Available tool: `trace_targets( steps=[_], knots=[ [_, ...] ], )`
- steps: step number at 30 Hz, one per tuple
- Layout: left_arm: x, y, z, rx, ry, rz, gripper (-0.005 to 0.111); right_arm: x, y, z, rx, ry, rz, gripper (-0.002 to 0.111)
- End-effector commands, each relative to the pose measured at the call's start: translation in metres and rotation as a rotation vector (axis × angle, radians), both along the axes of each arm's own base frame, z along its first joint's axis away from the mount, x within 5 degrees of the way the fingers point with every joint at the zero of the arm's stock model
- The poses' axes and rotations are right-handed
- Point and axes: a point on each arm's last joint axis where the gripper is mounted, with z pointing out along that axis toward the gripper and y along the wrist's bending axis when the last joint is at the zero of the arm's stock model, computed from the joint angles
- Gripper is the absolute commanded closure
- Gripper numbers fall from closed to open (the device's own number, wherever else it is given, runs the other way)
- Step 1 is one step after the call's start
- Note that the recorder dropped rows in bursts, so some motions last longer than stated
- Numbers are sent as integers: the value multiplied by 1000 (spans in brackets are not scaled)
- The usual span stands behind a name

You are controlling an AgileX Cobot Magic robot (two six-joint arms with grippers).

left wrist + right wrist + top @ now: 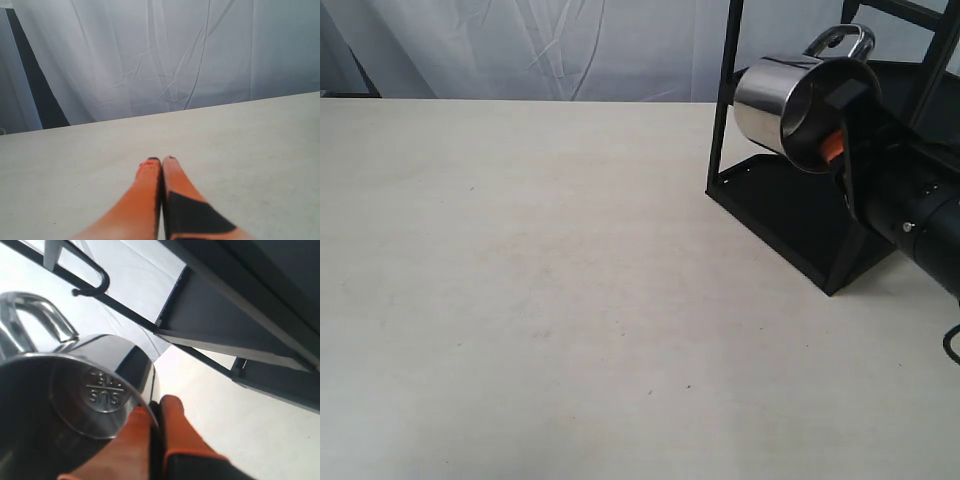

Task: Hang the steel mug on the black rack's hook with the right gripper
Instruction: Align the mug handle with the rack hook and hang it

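Note:
The steel mug (780, 100) hangs in the air in front of the black rack (790, 215), tipped on its side with its looped handle (845, 42) upward. My right gripper (838, 135) is shut on the mug's rim, one orange pad inside the cup and one outside. In the right wrist view the mug (75, 390) fills the near side, its handle (47, 315) just below the black hook (95, 282) on the rack's bar, apart from it. That gripper (156, 412) pinches the wall. My left gripper (161, 161) is shut on nothing, above bare table.
The rack's slanted tray (235, 315) and base frame (770, 235) stand close behind the mug at the table's right. A white curtain (570, 45) backs the pale tabletop (520, 280).

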Motion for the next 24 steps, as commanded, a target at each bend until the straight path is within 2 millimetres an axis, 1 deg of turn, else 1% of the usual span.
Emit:
trace_targets(
  steps=[1, 3, 5, 10, 14, 16, 18, 20, 21, 24],
  knots=[
    [0, 0, 1, -7, -8, -5, 105, 4, 1, 11, 8, -63, -12, 109],
    [0, 0, 1, -7, -8, -5, 105, 6, -1, 11, 5, -66, -39, 109],
    [0, 0, 1, -7, -8, -5, 105, 9, -4, 6, 9, -32, -63, 109],
    [0, 0, 1, -7, -8, -5, 105, 19, -4, -17, -23, 113, -50, 109],
    [0, 0, 1, -7, -8, -5, 105, 21, -2, -22, -82, 108, -28, 109],
    [0, 0, 1, -7, -8, -5, 105, 22, 0, -22, -106, 93, 2, 109],
    [0, 0, 1, -7, -8, -5, 105, 21, 6, -19, -137, 68, 75, 109],
    [0, 0, 1, -7, -8, -5, 105, 22, 10, -13, -122, 52, 99, 109],
    [0, 0, 1, -7, -8, -5, 105, 24, 11, -5, -112, 27, 103, 109],
    [0, 0, 1, -7, -8, -5, 105, 29, 13, 6, -93, -20, 85, 109]
  ],
)
